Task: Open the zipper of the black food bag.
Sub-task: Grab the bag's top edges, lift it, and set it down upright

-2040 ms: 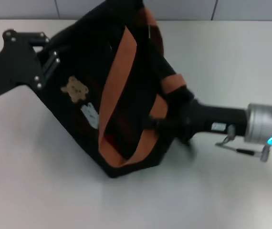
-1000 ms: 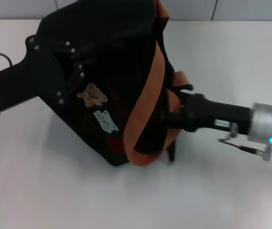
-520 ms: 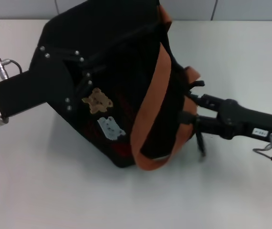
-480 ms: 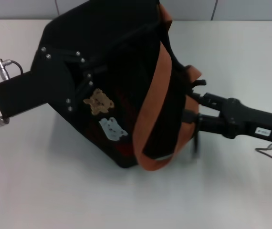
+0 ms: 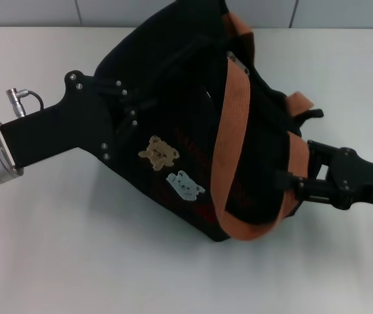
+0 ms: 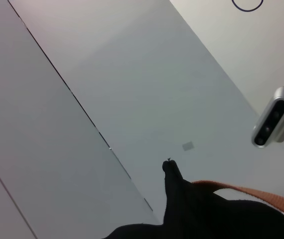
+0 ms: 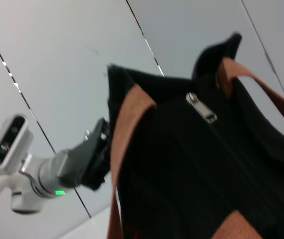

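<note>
The black food bag lies tilted mid-table, braced between the left gripper and right gripper — jaw states I cannot tell — its zipper apparently shut, so next the pull needs grasping.

My left gripper and right gripper crowd opposite ends of the boxy black fabric food bag. Its orange-brown strap handle crosses the top. Bare white table along the near edge leaves me passage.
</note>
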{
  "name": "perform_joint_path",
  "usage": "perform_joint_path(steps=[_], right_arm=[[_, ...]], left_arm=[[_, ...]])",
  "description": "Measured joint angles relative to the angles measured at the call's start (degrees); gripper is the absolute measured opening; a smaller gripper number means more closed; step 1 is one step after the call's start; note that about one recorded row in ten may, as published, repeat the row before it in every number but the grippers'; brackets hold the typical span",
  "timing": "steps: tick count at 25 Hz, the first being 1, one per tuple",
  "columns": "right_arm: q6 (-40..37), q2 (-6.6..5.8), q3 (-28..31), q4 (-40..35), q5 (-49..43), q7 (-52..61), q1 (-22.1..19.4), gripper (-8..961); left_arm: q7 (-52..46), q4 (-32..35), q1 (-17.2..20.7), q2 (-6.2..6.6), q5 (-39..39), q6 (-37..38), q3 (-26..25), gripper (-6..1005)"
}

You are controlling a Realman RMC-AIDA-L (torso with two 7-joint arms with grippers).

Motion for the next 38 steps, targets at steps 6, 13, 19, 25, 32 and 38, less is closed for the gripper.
perform_joint_path(steps=[6,13,19,25,32,38], right_arm=[[0.16,-0.02,1.49,-0.12,0.07,-0.81,-1.35,840],[-4.12,-0.11,7.34,-0.48,0.06,-1.37,-2.92,839],[-11.49,-0.58,15.45,-0.42,0.07,-3.05,-4.80,839],[-12.17,-0.46,17.84,-0.19,0.08,-4.01,-5.06,839],[-10.91,1.60,17.76,-0.01,1.09,-8.48,-1.88,839],[-6.32,2.23,12.78,0.10,0.22,-10.12,0.45,839]], left_arm=[[0.01,0.00,-0.48,0.03,-0.08,-0.77,-0.02,70],[-0.27,-0.14,-0.80,0.03,-0.51,-0.60,-0.04,70],[-0.04,-1.31,-0.83,0.03,-0.91,-1.05,-0.68,70],[0.10,-1.77,-0.94,0.03,-1.07,-1.71,-0.32,70],[1.00,-2.84,-1.33,0.03,-0.80,-1.77,-0.11,71],[1.10,-2.86,-1.15,0.03,-1.01,-1.74,-0.12,71]])
